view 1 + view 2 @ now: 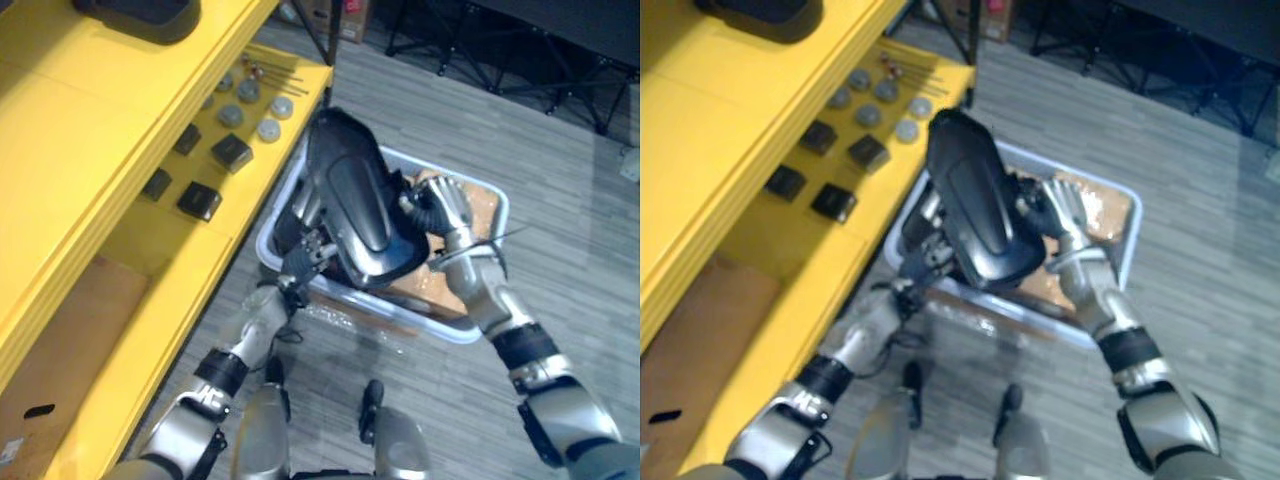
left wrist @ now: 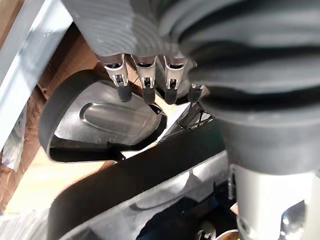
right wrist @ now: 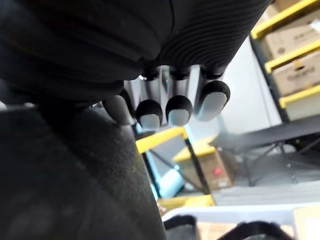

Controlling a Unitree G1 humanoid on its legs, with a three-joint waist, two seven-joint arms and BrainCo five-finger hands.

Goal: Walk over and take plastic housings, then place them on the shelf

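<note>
Left eye view, black housing (image 1: 355,200): held up on end between both hands, above the bin (image 1: 455,332) and just beside the yellow shelf (image 1: 110,150).
Left eye view, left hand (image 1: 303,258): against the housing's lower left edge.
Left eye view, right hand (image 1: 445,210): on the housing's right edge, fingers wrapped over it.
Left eye view, shelf contents: 4 small black blocks (image 1: 231,152) and several grey discs (image 1: 268,129) on the lower level, a cardboard sheet (image 1: 60,340) nearer the robot, and a dark object (image 1: 140,15) on the top level.
Right eye view, bin: pale grey, standing on the plank floor (image 1: 1200,180) close to the shelf's corner, with brown cardboard (image 1: 1100,215) inside.
Right eye view, thin rods (image 1: 905,68): lying at the shelf's far end, past the discs.
Left wrist view, fingers (image 2: 148,92): nearly straight and apart, tips free; the held housing's dark edge crosses the view on the palm side of them.
Left wrist view, second housing (image 2: 100,117): lying in the bin on the cardboard, beyond the fingertips.
Right wrist view, fingers (image 3: 179,110): curled, pads turned back toward the wrist, clamped on the black housing, whose surface lies against the palm.
Right wrist view, cartons (image 3: 295,40): stacked on yellow racking in the background.
Writing: the cartons' labels are too blurred to read.
</note>
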